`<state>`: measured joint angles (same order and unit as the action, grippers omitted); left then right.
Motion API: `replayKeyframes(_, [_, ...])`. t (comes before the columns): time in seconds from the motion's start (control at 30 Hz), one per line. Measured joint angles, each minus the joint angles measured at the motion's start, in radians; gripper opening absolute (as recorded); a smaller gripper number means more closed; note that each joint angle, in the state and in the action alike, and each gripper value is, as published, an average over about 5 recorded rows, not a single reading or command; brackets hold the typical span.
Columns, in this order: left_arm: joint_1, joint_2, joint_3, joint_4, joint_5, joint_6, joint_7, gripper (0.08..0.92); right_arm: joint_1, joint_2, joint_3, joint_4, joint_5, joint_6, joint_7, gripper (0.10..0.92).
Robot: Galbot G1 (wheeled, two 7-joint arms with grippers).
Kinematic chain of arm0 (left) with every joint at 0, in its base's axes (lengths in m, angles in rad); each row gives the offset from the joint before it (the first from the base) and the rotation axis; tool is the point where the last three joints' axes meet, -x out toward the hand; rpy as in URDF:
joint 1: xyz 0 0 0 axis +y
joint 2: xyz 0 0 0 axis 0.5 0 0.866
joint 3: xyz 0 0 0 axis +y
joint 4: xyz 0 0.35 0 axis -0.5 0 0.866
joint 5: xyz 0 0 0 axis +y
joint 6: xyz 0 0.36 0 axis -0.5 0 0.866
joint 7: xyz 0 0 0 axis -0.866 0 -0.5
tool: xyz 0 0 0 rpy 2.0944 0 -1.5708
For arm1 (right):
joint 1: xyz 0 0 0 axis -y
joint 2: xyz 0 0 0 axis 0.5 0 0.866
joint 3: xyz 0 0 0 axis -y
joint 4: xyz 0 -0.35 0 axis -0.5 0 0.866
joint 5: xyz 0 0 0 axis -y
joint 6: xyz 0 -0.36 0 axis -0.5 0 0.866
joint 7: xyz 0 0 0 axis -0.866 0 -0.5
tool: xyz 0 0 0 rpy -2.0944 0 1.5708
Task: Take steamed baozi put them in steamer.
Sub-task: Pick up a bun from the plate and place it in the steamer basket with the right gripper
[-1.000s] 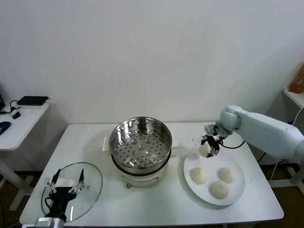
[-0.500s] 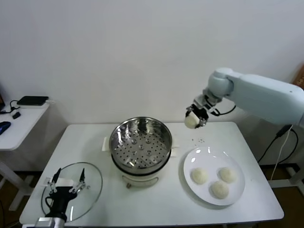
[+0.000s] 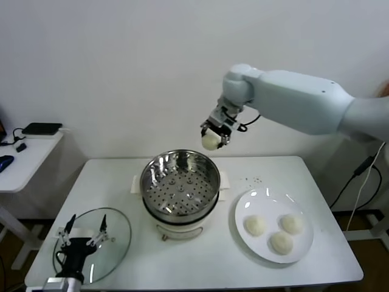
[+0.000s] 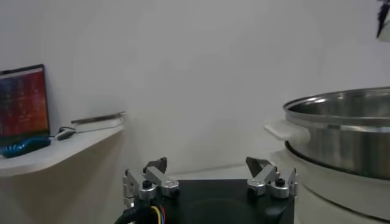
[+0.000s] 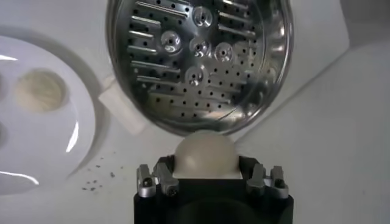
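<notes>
My right gripper [image 3: 213, 137] is shut on one cream-white baozi [image 3: 211, 142], held in the air just above the far right rim of the steamer [image 3: 159, 165]. In the right wrist view the baozi [image 5: 205, 153] sits between the fingers, with the steamer's wall [image 5: 274, 55] and bare perforated tray beyond it. Three more baozi [image 3: 255, 225] lie on the white plate [image 3: 267, 201] to the steamer's right. My left gripper [image 3: 82, 234] is parked at the table's front left over the glass lid, open with nothing between its fingers [image 4: 155, 167].
A round glass lid [image 3: 115, 243] lies flat at the front left of the white table. A small side table [image 3: 24, 158] with dark devices stands off to the left. The white wall is close behind the steamer.
My right gripper has lifted one baozi off the plate and carried it up and left, to above the steamer's far rim. The left arm has not moved.
</notes>
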<state>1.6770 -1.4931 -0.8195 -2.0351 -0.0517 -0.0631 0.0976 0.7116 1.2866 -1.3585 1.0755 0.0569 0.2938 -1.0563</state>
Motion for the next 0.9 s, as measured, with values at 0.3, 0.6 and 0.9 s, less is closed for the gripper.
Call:
replayKeyframes(0.3, [-0.002, 0.003, -0.002, -0.001, 0.001, 0.004, 0.000, 0.823, -0.079, 0.100, 0.029, -0.052, -0.123, 0.083, 0.009, 0.687])
replayKeyframes(0.6, [0.010, 0.007, -0.009, 0.000, -0.004, -0.002, -0.003, 0.823, -0.157, 0.142, 0.059, -0.086, -0.232, 0.135, 0.014, 0.687])
replayKeyframes(0.9, [0.024, 0.007, -0.014, -0.004, -0.006, -0.006, -0.006, 0.823, -0.223, 0.172, 0.099, -0.121, -0.323, 0.176, 0.021, 0.685])
